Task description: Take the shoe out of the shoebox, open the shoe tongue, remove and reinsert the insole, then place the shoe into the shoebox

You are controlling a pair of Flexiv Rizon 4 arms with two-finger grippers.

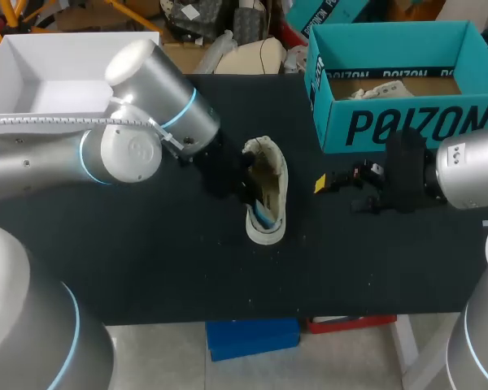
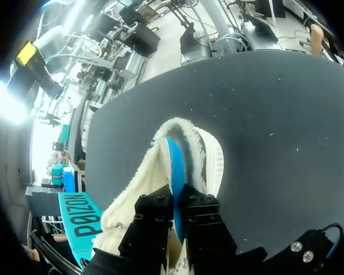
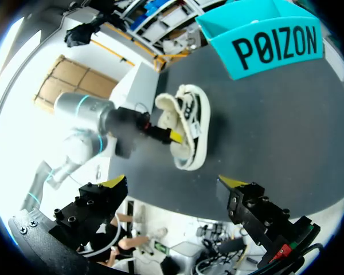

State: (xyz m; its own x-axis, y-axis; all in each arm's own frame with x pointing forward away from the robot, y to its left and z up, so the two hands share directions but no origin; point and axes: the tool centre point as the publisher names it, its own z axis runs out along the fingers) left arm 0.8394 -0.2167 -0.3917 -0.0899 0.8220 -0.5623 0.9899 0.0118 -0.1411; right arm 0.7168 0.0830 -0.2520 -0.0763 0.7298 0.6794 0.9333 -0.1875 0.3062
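- Left gripper [image 2: 176, 197] is found pressed together on the blue insole [image 2: 175, 163], which is pinched edge-on between the 2 black fingers [image 2: 155, 220]; the yellow tips are hidden in the left wrist view.
- The insole is seen standing on edge inside the opening of the shoe [image 2: 135, 183], running from the fingers toward the shoe's far end. How deeply it is seated cannot be told.
- In the head view, the left gripper [image 1: 246, 185] is placed at the shoe's open side, with the left arm entering from the left.
- The shoe [image 1: 268, 175], cream and knitted, is recorded sitting upright near the middle of the black table [image 1: 146, 260], outside the box, with a strip of the insole [image 1: 263, 216] showing at its near end.
- The right gripper [image 3: 172, 182] is noted spread wide, with nothing between its 2 yellow-tipped fingers. It is held to the right of the shoe [image 3: 189, 126], apart from it, on the side toward the shoebox.
- The teal shoebox [image 1: 398, 122] is found open at the table's far right, apart from the shoe, with crumpled pale paper [image 1: 382, 89] lying inside.
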